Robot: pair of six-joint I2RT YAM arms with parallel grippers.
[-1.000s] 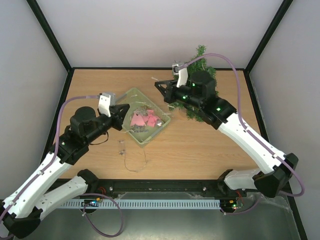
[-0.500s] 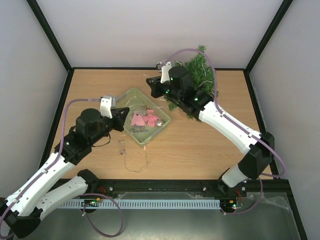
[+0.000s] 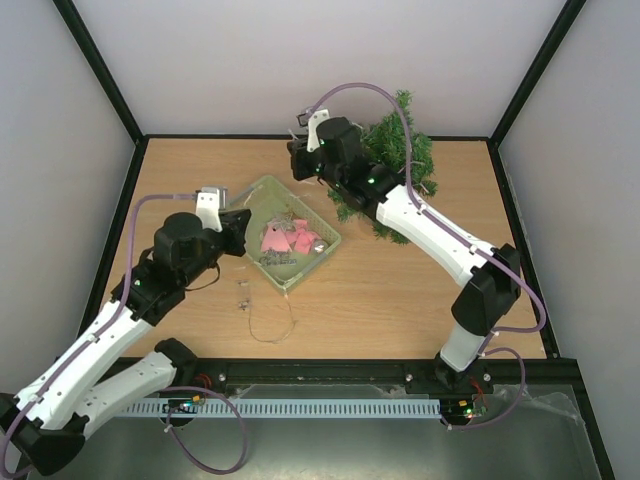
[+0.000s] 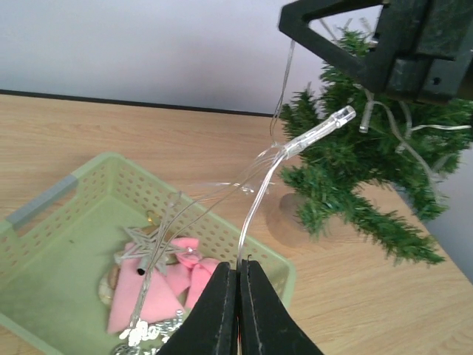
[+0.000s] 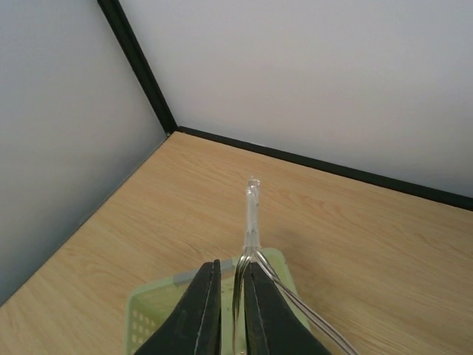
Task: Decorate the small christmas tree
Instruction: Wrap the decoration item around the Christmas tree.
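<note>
right gripper (image 5: 229, 265) swung left off tree (image 3: 405, 150), wire between its parted fingers

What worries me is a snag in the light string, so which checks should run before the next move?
1. Left gripper shut on the light string: ok.
2. Right gripper shut on the same string: not ok; its fingers stand apart, with the string between them.
3. String clear of the basket: not ok; strands run down into it, among the star and pink pieces.
4. Small christmas tree standing firm: ok; it stands upright on its base.
5. Slack in the string between the two grippers: cannot tell; the wire is too thin to follow.
</note>
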